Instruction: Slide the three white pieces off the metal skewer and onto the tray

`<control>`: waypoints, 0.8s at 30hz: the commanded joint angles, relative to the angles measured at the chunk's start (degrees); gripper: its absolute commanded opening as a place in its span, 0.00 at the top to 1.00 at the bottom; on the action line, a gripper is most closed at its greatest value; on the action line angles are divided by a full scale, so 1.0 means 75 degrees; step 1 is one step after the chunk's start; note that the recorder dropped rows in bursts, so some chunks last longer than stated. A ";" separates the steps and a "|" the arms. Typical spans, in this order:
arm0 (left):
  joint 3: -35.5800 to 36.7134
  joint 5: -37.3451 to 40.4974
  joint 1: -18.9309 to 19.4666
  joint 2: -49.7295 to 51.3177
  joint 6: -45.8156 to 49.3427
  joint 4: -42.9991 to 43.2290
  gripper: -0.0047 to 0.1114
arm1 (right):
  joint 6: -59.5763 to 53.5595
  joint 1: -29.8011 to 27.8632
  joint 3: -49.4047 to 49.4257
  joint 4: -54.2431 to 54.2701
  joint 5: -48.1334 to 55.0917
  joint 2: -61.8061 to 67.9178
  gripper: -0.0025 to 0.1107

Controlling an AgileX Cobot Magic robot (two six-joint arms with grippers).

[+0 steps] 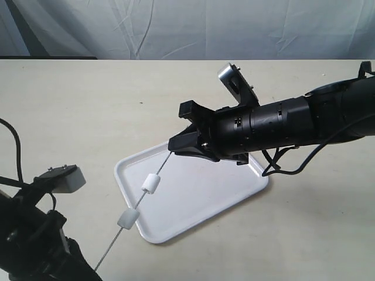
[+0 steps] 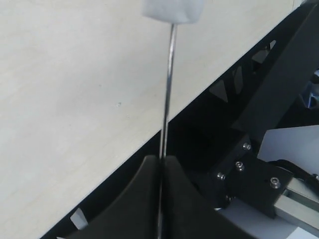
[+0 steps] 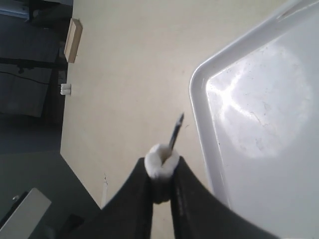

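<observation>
Spanning the whole scene, the pale cream bench (image 1: 70, 105) carries a flat glossy white plastic tray (image 1: 217, 193) with rounded corners and a low rim, set near its middle. Over the tray's far left corner the right pincer (image 1: 173, 145) reaches in from the right, its jaws closed on one of the pieces. At the near left the left pincer (image 2: 162, 162) is clamped shut on the bare lower end of the thin grey metal skewer (image 1: 139, 201), which slopes from there up and to the right towards the other arm.

On that wire sit the three small white soft-looking pieces (image 1: 150, 183). One appears over the left part of the tray, a second (image 1: 128, 219) is nearer and lower, about at the tray's near left rim, and the third (image 3: 161, 164) is the one in the right jaws, just short of the tip, which pokes out beyond it.

They look very light and spongy, so I judge they will squash readily. A hard squeeze would likely pinch them onto the wire and make them drag, while a light hold on the sides should let them slip along the smooth metal. The skewer looks stiff but whippy over its length and slick to hold, so it is best held firmly on a bare stretch, as the left arm does.
</observation>
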 commanded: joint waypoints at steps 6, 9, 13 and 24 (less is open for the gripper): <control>0.0033 -0.0078 -0.0036 -0.0063 -0.0118 0.0186 0.96 | -0.0096 -0.0057 -0.0031 0.0078 -0.0074 -0.0058 0.83; 0.0033 -0.0078 -0.0036 -0.0063 -0.0118 0.0280 0.96 | -0.0096 -0.0057 -0.0031 0.0078 -0.0074 -0.0072 0.83; 0.0033 -0.0030 -0.0036 -0.0063 -0.0134 0.0313 0.96 | -0.0096 -0.0057 -0.0031 0.0078 -0.0176 -0.0160 0.85; 0.0033 0.0611 -0.0036 -0.0063 -0.0481 0.0315 0.96 | -0.0168 -0.0057 -0.0031 0.0078 -0.0627 -0.0542 0.90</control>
